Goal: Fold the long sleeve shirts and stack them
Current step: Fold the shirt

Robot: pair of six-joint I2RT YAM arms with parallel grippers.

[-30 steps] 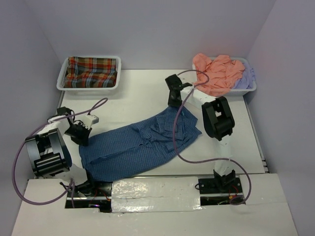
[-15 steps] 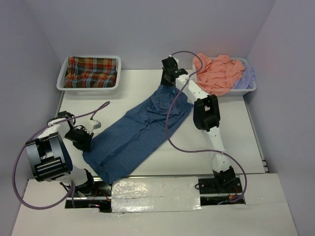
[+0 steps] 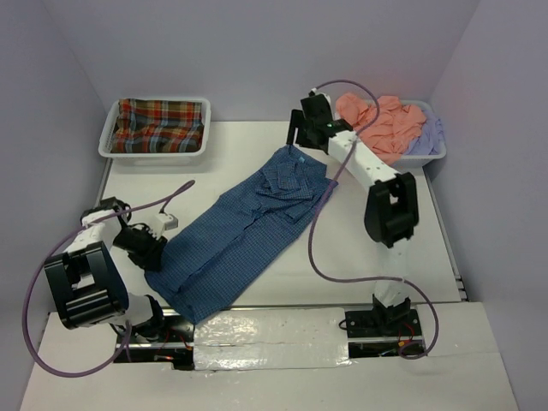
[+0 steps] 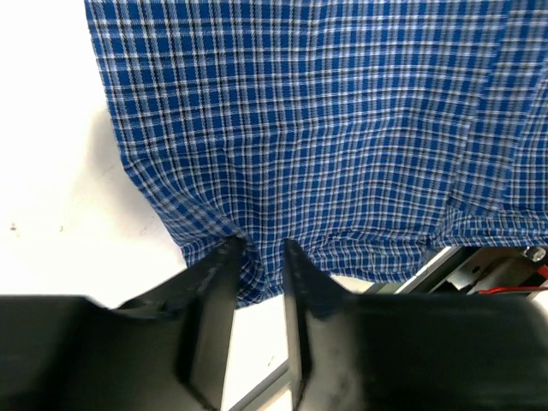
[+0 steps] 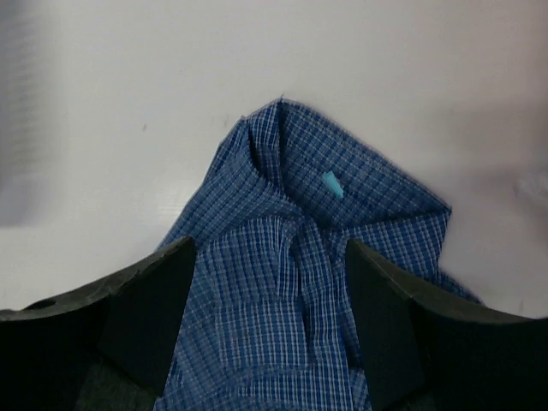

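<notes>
The blue fine-checked long sleeve shirt (image 3: 240, 231) lies stretched out diagonally on the table, collar toward the far right and hem toward the near left. My left gripper (image 3: 147, 244) is at the hem corner, its jaws a little apart. In the left wrist view the hem (image 4: 257, 278) sits between the fingertips with nothing pinched. My right gripper (image 3: 300, 141) hovers over the collar (image 5: 295, 184), open wide and holding nothing. A red-green plaid shirt (image 3: 158, 124) fills the left tray. A salmon shirt (image 3: 381, 128) and a lavender one (image 3: 428, 137) are heaped in the right tray.
The white left tray (image 3: 107, 145) stands at the far left. The white right tray (image 3: 437, 156) stands at the far right. The table's near edge and metal base rail (image 4: 479, 265) run just beyond the hem. Purple cables loop from both arms over the table.
Both grippers have opened and let go of the blue shirt. The right arm pulled the collar end toward the far side, which straightened the shirt into a diagonal. The left gripper shifted slightly toward the near right.
</notes>
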